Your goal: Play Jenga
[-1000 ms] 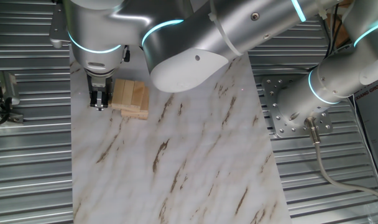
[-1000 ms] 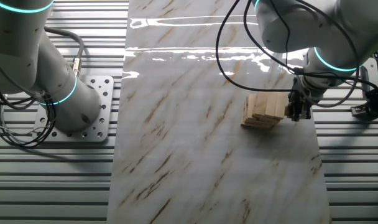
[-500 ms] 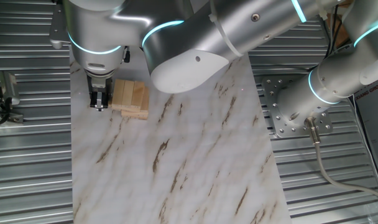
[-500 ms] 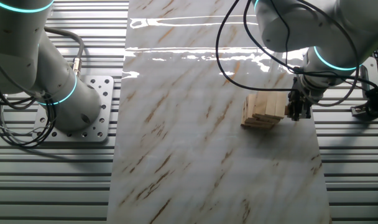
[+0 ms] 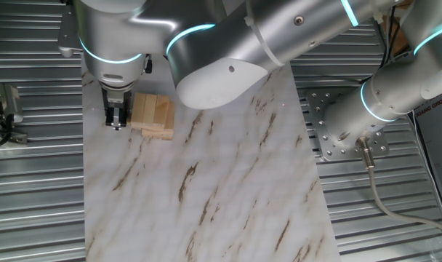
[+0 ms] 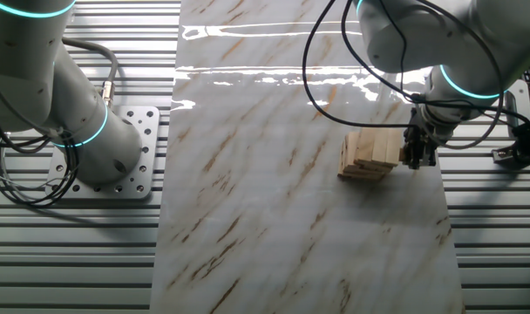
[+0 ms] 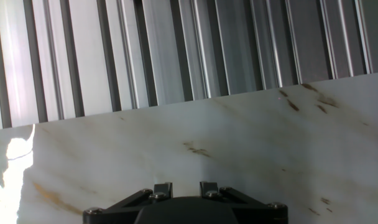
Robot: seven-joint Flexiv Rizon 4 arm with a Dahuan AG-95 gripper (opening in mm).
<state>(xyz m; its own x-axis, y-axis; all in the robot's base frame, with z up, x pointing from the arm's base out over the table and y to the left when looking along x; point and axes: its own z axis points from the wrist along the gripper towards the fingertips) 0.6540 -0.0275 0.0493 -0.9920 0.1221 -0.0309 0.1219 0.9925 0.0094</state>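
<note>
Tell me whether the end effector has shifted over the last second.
No. The end effector sits in the same spot beside the pale wooden Jenga stack, near the marble board's edge.

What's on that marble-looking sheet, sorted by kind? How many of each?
Stacks of pale natural-wood rectangular blocks: 1
Black two-finger grippers beside the stack: 1
Total: 2
Single blocks in the stack are partly hidden, so I can't count them all.
</note>
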